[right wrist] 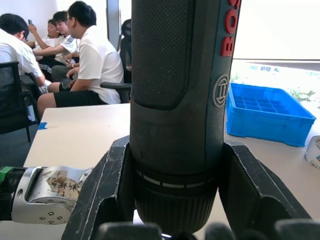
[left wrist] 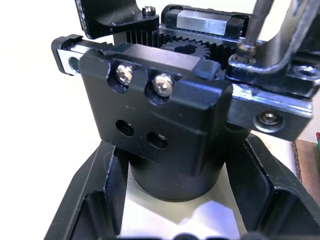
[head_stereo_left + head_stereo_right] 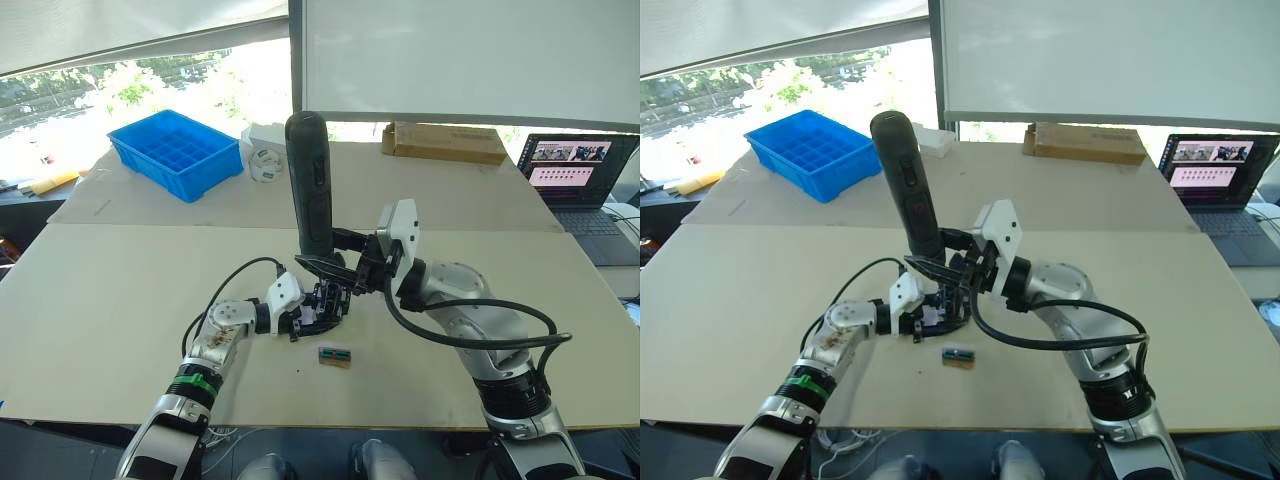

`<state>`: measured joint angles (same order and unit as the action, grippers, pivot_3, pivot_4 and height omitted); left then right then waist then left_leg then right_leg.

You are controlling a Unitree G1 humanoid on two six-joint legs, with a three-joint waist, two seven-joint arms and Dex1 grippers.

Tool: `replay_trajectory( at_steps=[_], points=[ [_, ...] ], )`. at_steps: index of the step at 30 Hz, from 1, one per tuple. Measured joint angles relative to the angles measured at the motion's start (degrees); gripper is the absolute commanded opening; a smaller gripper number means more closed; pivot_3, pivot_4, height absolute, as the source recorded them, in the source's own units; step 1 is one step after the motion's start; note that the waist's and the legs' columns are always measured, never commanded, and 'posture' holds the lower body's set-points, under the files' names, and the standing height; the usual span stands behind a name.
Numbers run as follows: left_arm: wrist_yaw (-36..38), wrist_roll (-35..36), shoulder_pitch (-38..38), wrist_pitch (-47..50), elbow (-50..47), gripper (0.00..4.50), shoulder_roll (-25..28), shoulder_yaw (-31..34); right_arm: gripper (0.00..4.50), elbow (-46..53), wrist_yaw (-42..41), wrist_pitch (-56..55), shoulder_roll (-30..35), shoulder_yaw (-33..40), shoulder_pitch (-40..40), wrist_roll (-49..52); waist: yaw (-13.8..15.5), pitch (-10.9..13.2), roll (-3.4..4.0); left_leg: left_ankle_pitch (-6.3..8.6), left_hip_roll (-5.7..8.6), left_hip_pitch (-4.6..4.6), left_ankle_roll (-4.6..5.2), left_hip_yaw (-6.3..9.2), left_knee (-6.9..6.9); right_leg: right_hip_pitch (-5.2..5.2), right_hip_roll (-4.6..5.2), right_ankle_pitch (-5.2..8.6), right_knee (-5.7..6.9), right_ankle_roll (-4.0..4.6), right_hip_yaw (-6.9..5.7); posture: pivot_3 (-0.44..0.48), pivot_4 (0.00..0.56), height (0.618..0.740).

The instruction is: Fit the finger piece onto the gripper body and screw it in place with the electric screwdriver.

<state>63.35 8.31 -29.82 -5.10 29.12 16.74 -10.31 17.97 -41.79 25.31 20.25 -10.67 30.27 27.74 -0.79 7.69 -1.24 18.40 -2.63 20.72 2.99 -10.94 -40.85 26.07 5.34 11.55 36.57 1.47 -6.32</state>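
Observation:
My right gripper (image 3: 328,262) is shut on the electric screwdriver (image 3: 310,180), a thick black tool held upright with its bit pointing down; the right wrist view shows its barrel (image 1: 180,100) clamped between the two fingers (image 1: 105,195). Under it, at the middle of the table, my left gripper (image 3: 316,312) is shut on the round base of the gripper body (image 3: 328,300). In the left wrist view the thin metal bit (image 2: 260,20) comes down onto a screw (image 2: 243,48) on the gripper body (image 2: 160,110). I cannot tell the finger piece apart from the assembly's black parts.
A small green-brown block (image 3: 335,356) lies on the table just in front of the grippers. At the back stand a blue compartment bin (image 3: 178,152), a tape roll (image 3: 265,165), a cardboard box (image 3: 443,142) and a laptop (image 3: 580,185). Several people (image 1: 95,55) sit beyond the table.

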Motion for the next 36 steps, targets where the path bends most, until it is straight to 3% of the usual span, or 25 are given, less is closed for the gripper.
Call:
replay_trajectory(
  at_steps=[10, 18, 29, 34, 36],
  points=[
    [-0.21, 0.03, 0.12, -0.04, 0.00, 2.35, -0.28, 0.11, 1.91, -0.32, -3.00, 0.00, 0.80, 0.67, 1.74, 0.43, 0.01, 0.00, 0.00, 0.00, 0.00, 0.01, 0.01, 0.00, 0.00, 0.00, 0.01, 0.00, 0.00, 0.00, 0.00, 0.000, 0.150, 0.740],
    [-2.21, -1.20, -1.24, -0.39, 2.06, 2.35, -1.15, -0.72, 1.91, -3.70, -9.13, 1.26, 0.73, 3.97, 9.10, 6.32, 0.30, 0.03, 0.01, 0.00, 0.02, 0.12, 0.04, 0.04, -0.07, 0.05, 0.05, -0.02, 0.01, 0.01, -0.07, 0.000, 0.150, 0.740],
    [-3.96, -1.09, -2.41, -0.76, 3.98, 2.35, -2.68, -0.39, 1.91, 3.20, -10.25, 2.48, 2.94, 9.53, 9.44, 14.13, 0.83, 0.03, 0.01, 0.05, 0.03, 0.16, 0.14, 0.12, -0.09, 0.03, 0.32, -0.05, 0.03, 0.02, -0.25, 0.000, 0.150, 0.740],
    [-3.66, -0.48, -2.36, -0.31, 3.95, 4.49, -2.52, 0.29, 1.91, 10.07, -7.61, 6.34, 6.48, 12.27, 7.22, 19.38, 0.68, 0.04, 0.01, 0.05, 0.02, 0.22, 0.14, 0.20, -0.08, 0.06, 0.33, -0.06, 0.03, 0.04, -0.33, 0.000, 0.150, 0.740],
    [-3.01, -0.37, -2.16, -1.06, 3.94, 4.49, -1.89, 0.33, 1.91, 12.84, -6.69, 7.87, 8.15, 13.12, 6.20, 21.42, 0.55, 0.04, 0.01, 0.05, 0.01, 0.25, 0.14, 0.26, -0.08, 0.07, 0.33, -0.06, 0.01, 0.05, -0.39, 0.000, 0.150, 0.740]
  ],
)
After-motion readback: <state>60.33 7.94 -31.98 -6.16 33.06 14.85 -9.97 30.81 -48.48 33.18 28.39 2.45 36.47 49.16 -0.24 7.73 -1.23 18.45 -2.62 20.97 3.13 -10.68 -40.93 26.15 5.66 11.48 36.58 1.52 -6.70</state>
